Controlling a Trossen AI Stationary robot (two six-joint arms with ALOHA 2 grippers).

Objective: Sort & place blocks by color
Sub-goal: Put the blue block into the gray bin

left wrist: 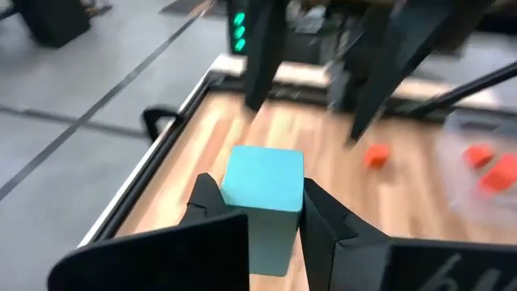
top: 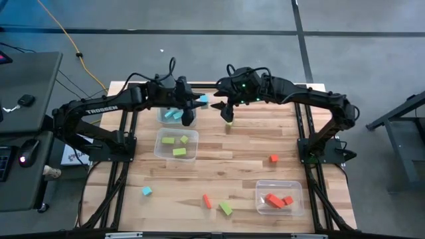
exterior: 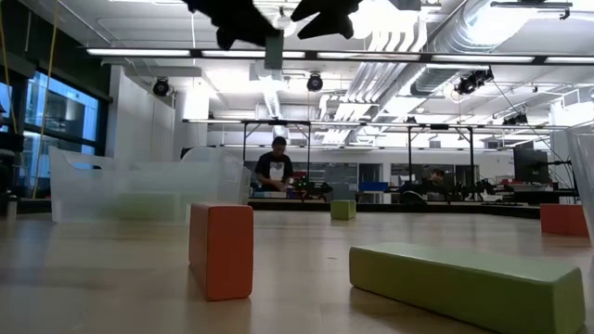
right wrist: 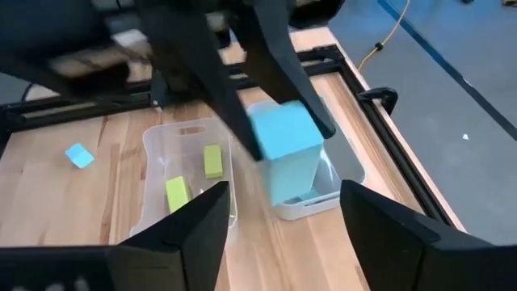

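A cyan block (left wrist: 262, 187) hangs in the air at the table's far middle, with my left gripper (left wrist: 254, 202) shut on it. In the high view this block (top: 203, 101) sits just right of the far clear bin (top: 163, 118), which holds cyan blocks. My right gripper (right wrist: 283, 212) stands open just right of the held block (right wrist: 284, 145), one finger on each side of it and apart from it. A middle bin (top: 161, 150) holds green blocks, and a near-right bin (top: 297, 199) holds red ones. Loose blocks lie flat on the wood. My left gripper pinches the cyan block between its two fingers, which press on two opposite side faces (left wrist: 234, 198). The fingers come slanting down from the table's left. The block is lifted clear of the table and stands out past the fingertips (right wrist: 242, 133).
Loose blocks lie on the table: a green one (top: 229, 124) under my right gripper, a red cube (top: 273, 159), a cyan cube (top: 146, 191), a red bar (top: 207, 201) and a green bar (top: 226, 208). People stand far behind the table in the low view.
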